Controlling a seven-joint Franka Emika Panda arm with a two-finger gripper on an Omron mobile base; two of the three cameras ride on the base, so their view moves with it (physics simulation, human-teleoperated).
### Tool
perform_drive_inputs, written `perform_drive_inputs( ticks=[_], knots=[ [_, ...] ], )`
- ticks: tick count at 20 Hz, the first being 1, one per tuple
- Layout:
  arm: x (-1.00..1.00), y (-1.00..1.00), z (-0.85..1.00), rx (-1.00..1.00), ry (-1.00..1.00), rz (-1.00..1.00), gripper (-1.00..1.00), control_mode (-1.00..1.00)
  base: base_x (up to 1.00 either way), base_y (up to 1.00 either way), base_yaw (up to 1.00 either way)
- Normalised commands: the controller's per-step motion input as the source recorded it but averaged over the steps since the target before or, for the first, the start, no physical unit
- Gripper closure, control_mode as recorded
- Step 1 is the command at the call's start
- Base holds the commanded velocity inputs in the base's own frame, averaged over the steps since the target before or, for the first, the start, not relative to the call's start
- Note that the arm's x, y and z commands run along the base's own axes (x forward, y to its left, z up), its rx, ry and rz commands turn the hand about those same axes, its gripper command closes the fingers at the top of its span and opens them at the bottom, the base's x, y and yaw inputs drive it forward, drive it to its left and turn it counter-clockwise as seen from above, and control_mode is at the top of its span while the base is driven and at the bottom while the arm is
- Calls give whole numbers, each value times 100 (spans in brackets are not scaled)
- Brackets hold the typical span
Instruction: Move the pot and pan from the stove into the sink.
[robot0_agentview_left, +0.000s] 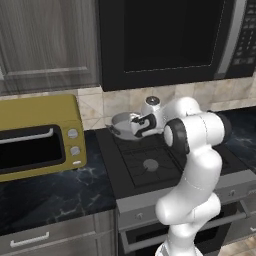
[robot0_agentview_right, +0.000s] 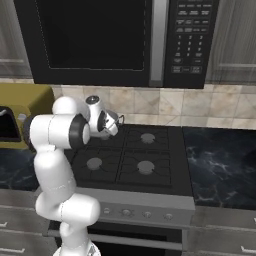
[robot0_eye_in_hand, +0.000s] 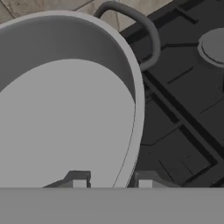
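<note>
The light-grey pot is at the back left burner of the black stove, tipped slightly. My gripper is shut on the pot at its rim. One fingertip is inside the wall and the other is outside it. One loop handle of the pot shows beyond the rim. In the right base view the gripper is over the back left of the stove, and the arm hides most of the pot. The pan and the sink are out of view.
A yellow toaster oven stands on the dark marble counter left of the stove. A black microwave hangs low above the burners. More counter lies to the stove's right.
</note>
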Motion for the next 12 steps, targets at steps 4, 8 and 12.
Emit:
perform_drive_inputs(
  ticks=[4, 8, 12],
  knots=[
    [-59, -23, 36, 0, 0, 0, 100, -100, 0, 0, 0],
    [-59, -25, 45, 1, 0, -1, 100, -100, 0, 0, 0],
    [-62, -28, 50, 3, 0, -1, 100, -100, 0, 0, 0]
  ],
)
